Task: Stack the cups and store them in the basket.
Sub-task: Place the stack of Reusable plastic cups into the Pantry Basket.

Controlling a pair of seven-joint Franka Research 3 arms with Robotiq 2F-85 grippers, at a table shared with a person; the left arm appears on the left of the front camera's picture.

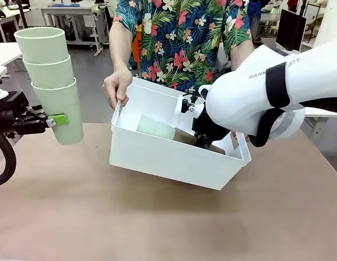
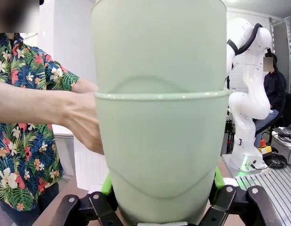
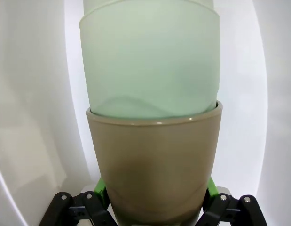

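Basket point(image 1: 157, 157) tilted above table point(image 1: 157, 228), left rim held by person's hand point(image 1: 116, 87). Three-cup mint stack point(image 1: 54, 81) clamped low by left gripper point(image 2: 160, 195), held high, well apart from basket. Inside basket: tan cup point(image 3: 154, 165) grasped by right gripper point(image 3: 154, 197), mint cup point(image 3: 150, 66) nested in it.

Risk: basket could be shoved by gripper if hand slips.

Cup count inside basket hidden by right arm point(image 1: 255, 92).

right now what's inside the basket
A mint cup nested in a brown cup, gripped by the right gripper. The basket's near wall hides its floor, so anything lower cannot be seen.
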